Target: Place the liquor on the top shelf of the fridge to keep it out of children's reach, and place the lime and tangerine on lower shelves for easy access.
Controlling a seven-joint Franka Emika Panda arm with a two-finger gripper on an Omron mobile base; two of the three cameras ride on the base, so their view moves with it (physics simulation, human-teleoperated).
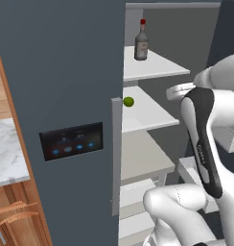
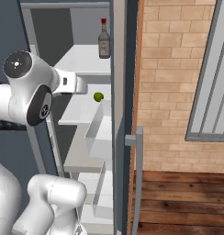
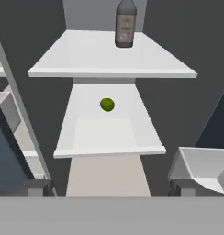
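The fridge (image 1: 66, 72) stands open in front of me. The liquor (image 1: 141, 45) (image 2: 103, 41) (image 3: 125, 25), a grey bottle with a red cap, stands upright at the back of the top shelf (image 1: 157, 67) (image 3: 86, 59). On the shelf below (image 1: 147, 115) (image 3: 109, 135) rests the green lime (image 1: 128, 102) (image 2: 98, 97) (image 3: 107, 104). My gripper (image 3: 111, 186) hangs outside the fridge, level with that second shelf and facing the lime. Its fingers are open with nothing between them. The tangerine is out of view.
Boxy grey door bins (image 2: 98, 133) (image 3: 201, 167) hang on the open door at the right. The left door carries a black panel of blue lights (image 1: 71, 141) and a long handle (image 1: 116, 153). A brick wall (image 2: 164, 69) stands to the right, a marble counter (image 1: 6, 153) to the left.
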